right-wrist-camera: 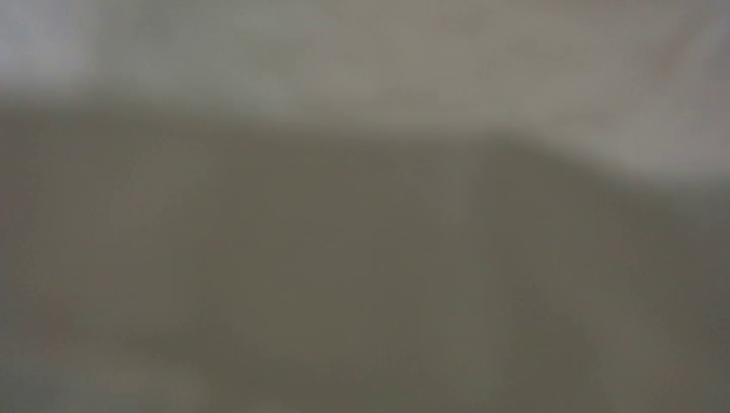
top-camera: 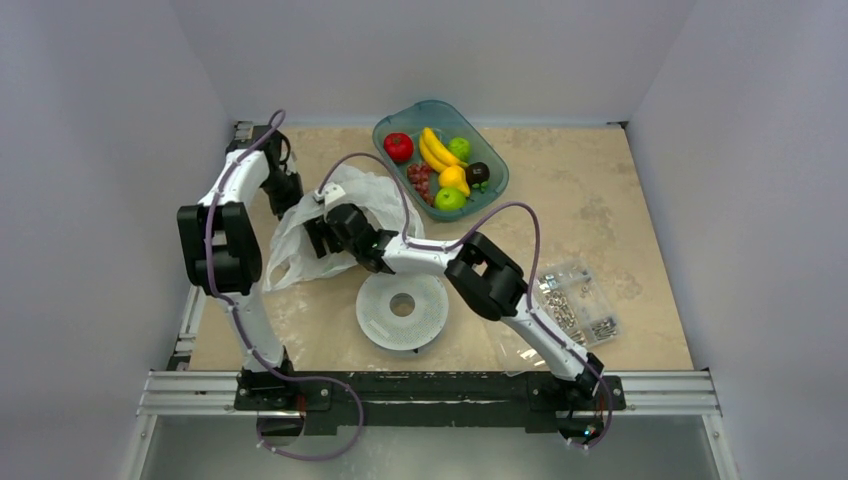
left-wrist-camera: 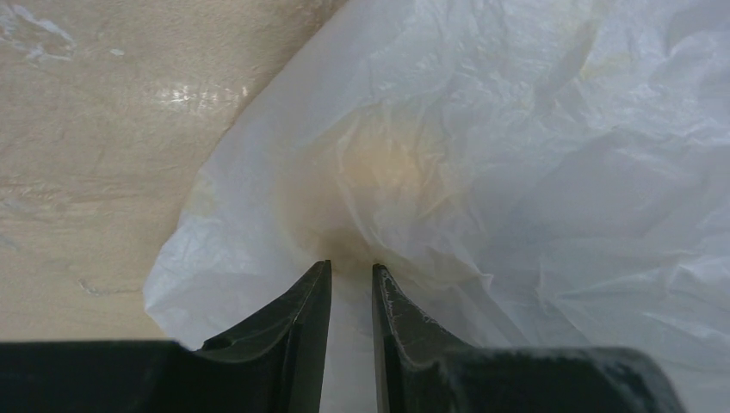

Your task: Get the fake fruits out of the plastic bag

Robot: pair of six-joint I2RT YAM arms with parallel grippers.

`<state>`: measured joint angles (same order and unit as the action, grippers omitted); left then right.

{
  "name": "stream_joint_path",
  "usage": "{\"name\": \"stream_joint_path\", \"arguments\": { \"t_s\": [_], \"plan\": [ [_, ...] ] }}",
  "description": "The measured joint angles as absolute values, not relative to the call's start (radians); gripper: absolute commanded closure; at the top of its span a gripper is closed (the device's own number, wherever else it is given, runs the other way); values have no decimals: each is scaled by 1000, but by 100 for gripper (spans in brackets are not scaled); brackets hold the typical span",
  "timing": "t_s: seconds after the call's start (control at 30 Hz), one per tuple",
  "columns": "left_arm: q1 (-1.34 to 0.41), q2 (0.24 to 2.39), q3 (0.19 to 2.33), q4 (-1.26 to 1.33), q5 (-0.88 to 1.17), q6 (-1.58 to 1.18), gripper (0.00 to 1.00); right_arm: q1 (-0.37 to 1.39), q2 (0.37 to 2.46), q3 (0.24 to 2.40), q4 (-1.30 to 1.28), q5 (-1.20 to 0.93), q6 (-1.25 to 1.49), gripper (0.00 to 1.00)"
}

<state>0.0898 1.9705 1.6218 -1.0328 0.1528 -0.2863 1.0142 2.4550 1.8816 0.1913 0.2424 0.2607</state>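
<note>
The white plastic bag (top-camera: 345, 195) lies crumpled left of the table's middle. My left gripper (top-camera: 288, 197) is at its back left edge. In the left wrist view its fingers (left-wrist-camera: 351, 268) stand nearly shut with a gap still between them. A round yellowish shape (left-wrist-camera: 379, 172) shows through the film just beyond the tips. My right gripper (top-camera: 325, 235) reaches into the bag's opening from the right, its dark fingers in plain view against the film. The right wrist view is a grey-brown blur. A red apple (top-camera: 398, 147), green apples (top-camera: 450, 199), a yellow fruit (top-camera: 453, 178) and grapes (top-camera: 420, 178) lie in the basket.
The teal basket (top-camera: 497, 170) at the back centre also holds a banana bunch (top-camera: 436, 150) and a dark plum (top-camera: 477, 172). A white perforated disc (top-camera: 402, 310) lies in front of the bag. A clear box of screws (top-camera: 575, 300) lies at the right front.
</note>
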Motion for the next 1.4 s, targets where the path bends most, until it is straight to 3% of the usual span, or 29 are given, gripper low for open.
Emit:
{"name": "stream_joint_path", "arguments": {
  "t_s": [0.13,0.33,0.47,0.57,0.7,0.8,0.93,1.13,1.23,1.4],
  "plan": [
    [70,1980,1621,-1033,170,-275,78,1014,2508,1901,186,241,260,15],
    [49,1995,1621,-1038,210,-268,79,1014,2534,1951,194,239,253,17],
    [49,1995,1613,-1034,227,-268,80,1014,2548,1980,194,239,245,33],
    [49,1995,1606,-1028,236,-268,80,1014,2551,1992,186,240,240,35],
    [49,1995,1602,-1025,254,-267,79,1015,2551,1993,192,244,222,54],
    [48,1995,1600,-1011,260,-268,65,1018,2551,1993,192,241,206,71],
    [53,1982,1600,-1024,234,-268,47,1024,2536,1959,198,249,193,86],
    [111,1785,1557,-1036,193,-279,34,1020,2432,1821,193,252,190,96],
    [133,1591,1511,-1024,181,-296,30,1018,2395,1802,194,251,190,96],
    [131,1311,1401,-995,202,-321,39,1018,2366,1774,204,245,194,76]
  ]
}}
